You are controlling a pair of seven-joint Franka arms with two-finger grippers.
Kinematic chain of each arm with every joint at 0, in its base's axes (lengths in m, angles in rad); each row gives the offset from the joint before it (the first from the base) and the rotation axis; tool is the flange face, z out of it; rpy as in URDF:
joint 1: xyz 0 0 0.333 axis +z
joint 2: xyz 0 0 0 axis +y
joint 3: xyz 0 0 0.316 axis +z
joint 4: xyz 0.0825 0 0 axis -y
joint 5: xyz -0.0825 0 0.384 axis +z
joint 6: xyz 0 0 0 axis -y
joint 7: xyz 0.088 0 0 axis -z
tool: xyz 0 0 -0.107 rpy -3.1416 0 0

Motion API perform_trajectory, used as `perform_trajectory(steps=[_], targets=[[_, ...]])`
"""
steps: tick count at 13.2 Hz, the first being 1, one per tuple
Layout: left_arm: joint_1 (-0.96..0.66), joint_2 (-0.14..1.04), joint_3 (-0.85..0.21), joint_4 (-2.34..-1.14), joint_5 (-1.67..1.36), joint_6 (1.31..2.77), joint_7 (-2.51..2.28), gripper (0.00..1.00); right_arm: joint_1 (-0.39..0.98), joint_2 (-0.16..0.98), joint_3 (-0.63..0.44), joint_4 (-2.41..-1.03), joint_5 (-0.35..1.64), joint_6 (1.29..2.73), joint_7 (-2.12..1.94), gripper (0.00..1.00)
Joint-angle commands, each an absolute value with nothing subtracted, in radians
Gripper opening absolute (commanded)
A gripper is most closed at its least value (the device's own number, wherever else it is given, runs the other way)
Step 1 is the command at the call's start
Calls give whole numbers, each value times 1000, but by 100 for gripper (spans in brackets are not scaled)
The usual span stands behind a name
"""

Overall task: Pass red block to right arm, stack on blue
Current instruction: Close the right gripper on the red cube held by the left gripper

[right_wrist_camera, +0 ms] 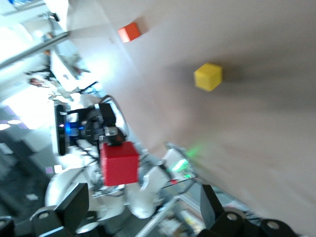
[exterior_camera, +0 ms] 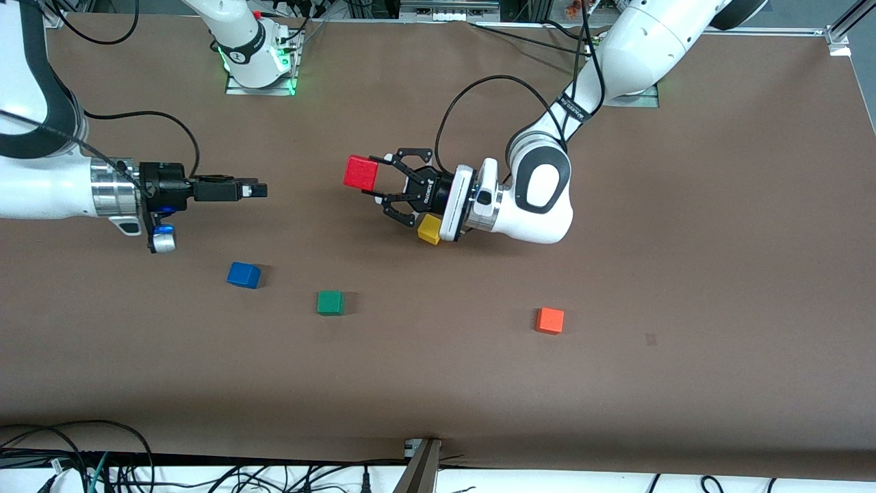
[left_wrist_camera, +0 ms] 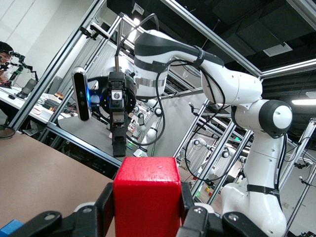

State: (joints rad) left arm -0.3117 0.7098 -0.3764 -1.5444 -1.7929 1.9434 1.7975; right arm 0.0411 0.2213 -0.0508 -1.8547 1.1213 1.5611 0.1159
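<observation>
My left gripper [exterior_camera: 375, 179] is shut on the red block [exterior_camera: 361, 172] and holds it in the air over the middle of the table, pointing toward the right arm. In the left wrist view the red block [left_wrist_camera: 146, 192] sits squarely between the two pads. My right gripper [exterior_camera: 260, 190] hovers tilted downward, pointing at the block with a gap between them. In the right wrist view its fingers [right_wrist_camera: 74, 207] stand wide apart and empty, with the red block [right_wrist_camera: 119, 163] ahead. The blue cube [exterior_camera: 243, 274] lies on the table, nearer the front camera than the right gripper.
A green cube [exterior_camera: 330, 302] lies beside the blue one, toward the left arm's end. An orange cube [exterior_camera: 550, 320] lies farther along that way. A yellow cube [exterior_camera: 429, 229] sits on the table, partly under the left wrist. The brown table [exterior_camera: 684, 274] spreads around them.
</observation>
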Motion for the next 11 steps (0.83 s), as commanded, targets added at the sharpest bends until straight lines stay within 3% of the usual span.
perform_trajectory(steps=[1, 7, 11], targets=[[-366, 771, -371, -1450, -1842, 1997, 1810, 0, 37, 187, -52, -2014, 1265, 1580, 140, 100], [-390, 788, -364, -1431, -1844, 2026, 1770, 0, 66, 190, -40, -2086, 1384, 1629, 140, 100], [-403, 792, -357, -1396, -1842, 2062, 1703, 0, 159, 189, -38, -2083, 1432, 1721, 133, 100]])
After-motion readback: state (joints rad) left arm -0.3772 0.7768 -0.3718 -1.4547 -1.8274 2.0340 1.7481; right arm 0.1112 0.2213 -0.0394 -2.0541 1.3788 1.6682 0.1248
